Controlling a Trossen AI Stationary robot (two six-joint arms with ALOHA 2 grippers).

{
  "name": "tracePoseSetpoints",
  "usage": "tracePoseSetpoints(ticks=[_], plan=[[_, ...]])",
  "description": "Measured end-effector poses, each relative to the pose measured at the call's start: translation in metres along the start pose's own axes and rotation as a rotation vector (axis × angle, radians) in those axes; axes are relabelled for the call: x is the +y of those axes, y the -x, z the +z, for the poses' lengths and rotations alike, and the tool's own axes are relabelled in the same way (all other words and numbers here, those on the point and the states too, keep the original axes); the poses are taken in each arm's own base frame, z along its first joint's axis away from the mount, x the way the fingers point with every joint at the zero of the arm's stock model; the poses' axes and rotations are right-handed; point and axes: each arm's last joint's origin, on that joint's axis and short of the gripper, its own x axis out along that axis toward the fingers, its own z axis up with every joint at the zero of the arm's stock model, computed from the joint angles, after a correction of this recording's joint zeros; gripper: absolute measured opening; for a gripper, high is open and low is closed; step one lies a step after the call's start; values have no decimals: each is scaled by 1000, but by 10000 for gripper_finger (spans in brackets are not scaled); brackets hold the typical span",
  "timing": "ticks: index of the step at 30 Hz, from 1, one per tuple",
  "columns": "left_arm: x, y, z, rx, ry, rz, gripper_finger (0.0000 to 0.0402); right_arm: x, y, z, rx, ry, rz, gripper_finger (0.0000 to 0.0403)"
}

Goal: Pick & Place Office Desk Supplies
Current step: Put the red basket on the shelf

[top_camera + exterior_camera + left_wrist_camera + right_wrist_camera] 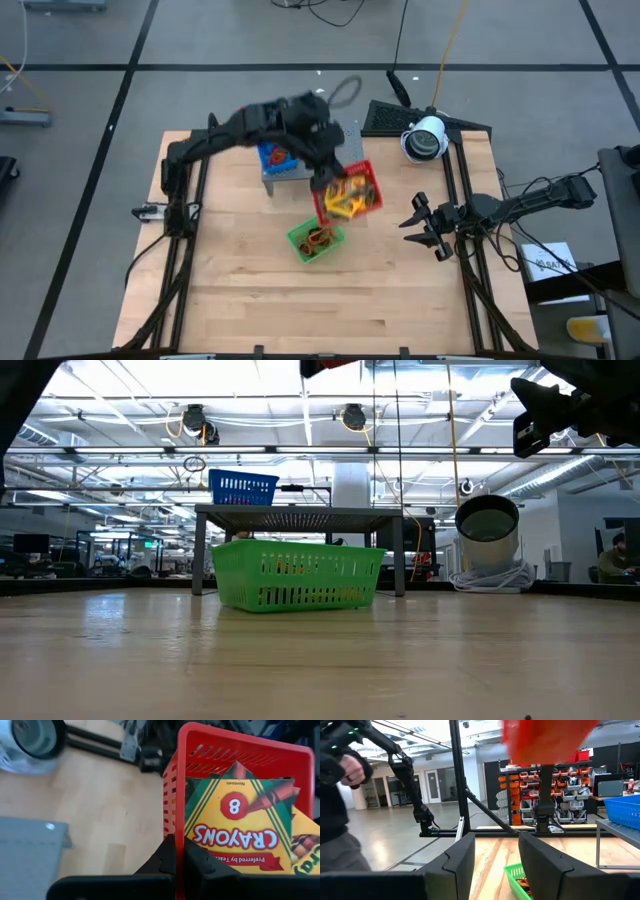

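The left gripper (322, 182) is clamped on the rim of the red tray (368, 180), holding it raised above the table (250, 290). The tray contains crayon packets (235, 827). The green tray (315, 240) on the table holds rubber bands (320, 238). The right gripper (420, 222) waits at the right edge, jaws part open, empty.

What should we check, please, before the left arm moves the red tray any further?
1. Left gripper shut on red tray rim: ok.
2. Tray lifted off the table: ok, absent at table level in the low view.
3. Crayon packets inside tray: ok.
4. Tray level: cannot tell.
5. Green tray well beneath: ok, ample clearance.
6. Right gripper open, waiting aside: ok.
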Motion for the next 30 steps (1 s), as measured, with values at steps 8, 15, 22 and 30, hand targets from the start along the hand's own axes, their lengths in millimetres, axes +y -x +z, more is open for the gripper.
tracePoseSetpoints(ticks=[8, 15, 22, 30], plan=[[71, 41, 4, -22, 14, 13, 5, 0, 0, 0, -1, 0, 0, 141], [117, 60, 0, -14, -37, 198, 5, 0, 0, 0, 0, 0, 0, 141], [158, 53, -1, -21, -19, 239, 5, 0, 0, 0, 0, 0, 0, 141], [195, 40, -5, -33, 65, 268, 5, 0, 0, 0, 0, 0, 0, 141]])
